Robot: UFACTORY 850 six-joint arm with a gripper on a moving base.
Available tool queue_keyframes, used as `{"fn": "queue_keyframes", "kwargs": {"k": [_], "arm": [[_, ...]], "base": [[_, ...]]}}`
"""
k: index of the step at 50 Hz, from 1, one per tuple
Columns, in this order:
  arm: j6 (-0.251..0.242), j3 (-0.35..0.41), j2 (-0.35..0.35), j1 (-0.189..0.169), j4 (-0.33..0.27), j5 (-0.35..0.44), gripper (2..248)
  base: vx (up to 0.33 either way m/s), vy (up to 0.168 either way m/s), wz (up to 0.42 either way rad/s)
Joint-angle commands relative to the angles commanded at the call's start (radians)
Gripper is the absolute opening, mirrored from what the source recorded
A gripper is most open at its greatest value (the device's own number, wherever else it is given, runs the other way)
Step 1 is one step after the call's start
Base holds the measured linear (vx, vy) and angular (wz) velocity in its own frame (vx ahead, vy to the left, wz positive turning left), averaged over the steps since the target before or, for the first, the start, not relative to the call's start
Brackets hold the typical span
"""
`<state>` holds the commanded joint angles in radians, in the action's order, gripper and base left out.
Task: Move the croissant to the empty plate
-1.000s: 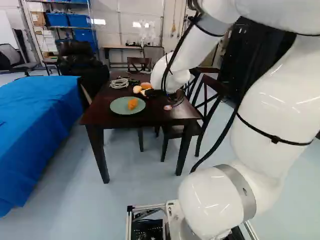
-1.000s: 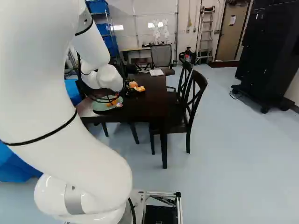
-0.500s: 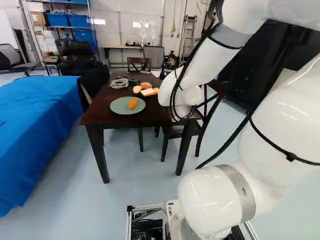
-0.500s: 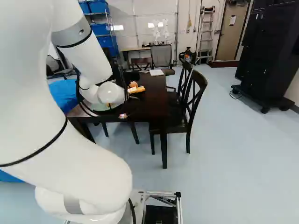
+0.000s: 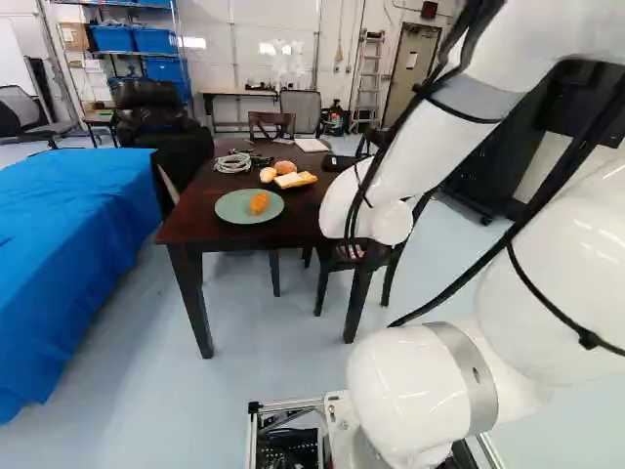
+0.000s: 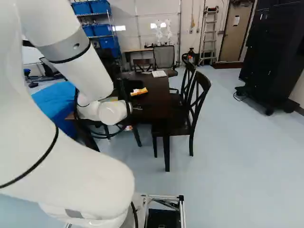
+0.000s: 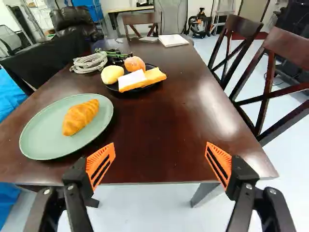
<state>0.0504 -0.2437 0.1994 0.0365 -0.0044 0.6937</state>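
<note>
Looks basically done, nothing left imo: croissant [image 5: 259,203] on the plate [image 5: 230,207], left base view, left of center. Claw [image 7: 160,152] apart, empty.

A golden-orange croissant [image 7: 79,117] and pale green plate [image 7: 38,130] contrast with a dark brown table [image 7: 159,130], bright blue cloth [image 5: 78,234] and black-striped orange pads [image 7: 104,156].
</note>
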Motion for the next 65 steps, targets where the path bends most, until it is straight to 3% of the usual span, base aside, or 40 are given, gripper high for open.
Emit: {"fn": "queue_keyframes", "kwargs": {"k": [32,65], "arm": [[-0.041,0.126,0.065,-0.03,0.004,0.145,247],[-0.05,0.156,0.08,-0.037,0.004,0.179,247]], "base": [[0.0,0.0,0.0],[0.0,0.0,0.0]]}}
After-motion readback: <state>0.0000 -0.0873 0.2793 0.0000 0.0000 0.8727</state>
